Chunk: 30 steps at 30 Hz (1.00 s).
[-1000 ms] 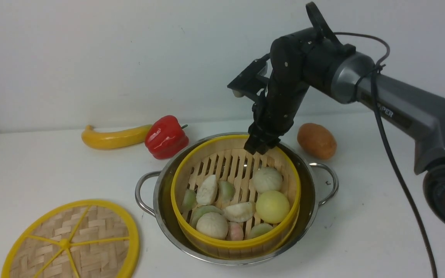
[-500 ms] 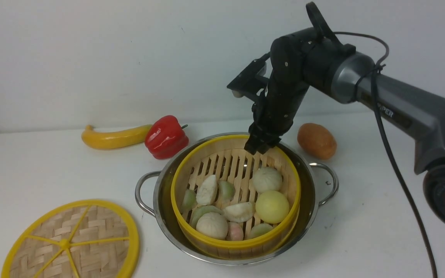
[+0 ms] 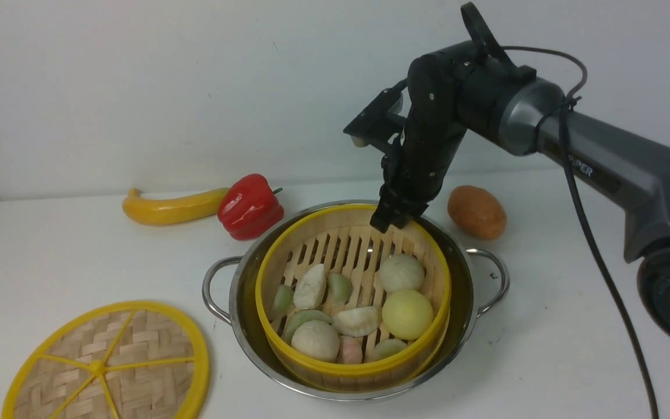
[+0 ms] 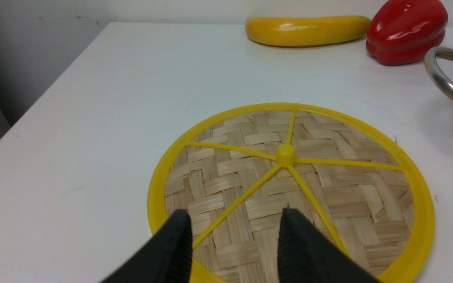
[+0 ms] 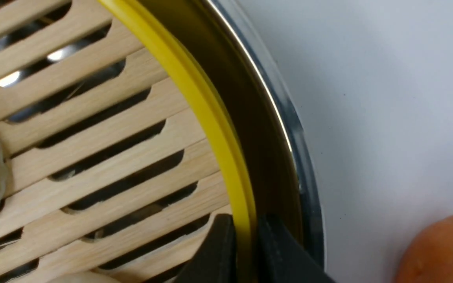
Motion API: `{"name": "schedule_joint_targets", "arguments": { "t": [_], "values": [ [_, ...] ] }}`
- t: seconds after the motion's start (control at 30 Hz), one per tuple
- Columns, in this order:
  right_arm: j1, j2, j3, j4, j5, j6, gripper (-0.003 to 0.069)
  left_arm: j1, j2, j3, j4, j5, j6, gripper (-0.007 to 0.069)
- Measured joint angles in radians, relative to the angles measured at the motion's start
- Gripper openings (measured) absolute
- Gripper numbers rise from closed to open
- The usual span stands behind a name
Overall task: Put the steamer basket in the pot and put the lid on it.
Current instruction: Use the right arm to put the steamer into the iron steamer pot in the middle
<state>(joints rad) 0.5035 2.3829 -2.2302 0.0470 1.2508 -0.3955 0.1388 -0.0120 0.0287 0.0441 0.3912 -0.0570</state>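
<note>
Right gripper (image 5: 246,232): fingers (image 5: 218,251) clamped on the basket (image 5: 195,90) rim, one inside the wall and one outside, down in the gap to the pot (image 5: 289,129) wall. The pinch is on the far side of the rim, with the right arm coming in from above.

Left gripper (image 4: 234,220): fingers (image 4: 177,236) spread with nothing between them. It hangs over the near edge of the lid (image 4: 285,155). No contact that I can see.

Basket (image 3: 335,368) is inside the pot (image 3: 469,302), buns (image 3: 407,314) on the slats, yellow rim standing above the steel rim. Can't tell if it's seated flat on the bottom.

Lid (image 3: 97,368) lies flat on the table (image 3: 50,244), front-left of the pot, near its left handle but apart from it.

Read: step one is basically done. The right grip looks like final seating or centring of the basket. The lid step hasn't started.

Next move calls for:
- The right gripper lets go of the rim and lifts straight up so the outer finger doesn't drag the basket, then clears the pot.
- The left gripper drops onto the lid. It's a flat disc on the table, so go for the rim edge or the centre knob (image 4: 285,149), with the fingers low enough to bite.
- Carry the lid level over the basket, line up yellow rim to yellow rim, then set it down and let go.
- Sequence matters, since both arms would crowd the space over the pot. Right arm goes out first.
</note>
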Motion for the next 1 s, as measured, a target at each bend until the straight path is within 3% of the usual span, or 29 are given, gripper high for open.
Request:
{"name": "schedule_joint_targets", "arguments": {
  "t": [1.0],
  "values": [
    [0.0,0.0,0.028,0.008,-0.008,0.028,0.0041,0.0,0.0,0.0,0.0,0.0,0.0,0.029]
  ]
}}
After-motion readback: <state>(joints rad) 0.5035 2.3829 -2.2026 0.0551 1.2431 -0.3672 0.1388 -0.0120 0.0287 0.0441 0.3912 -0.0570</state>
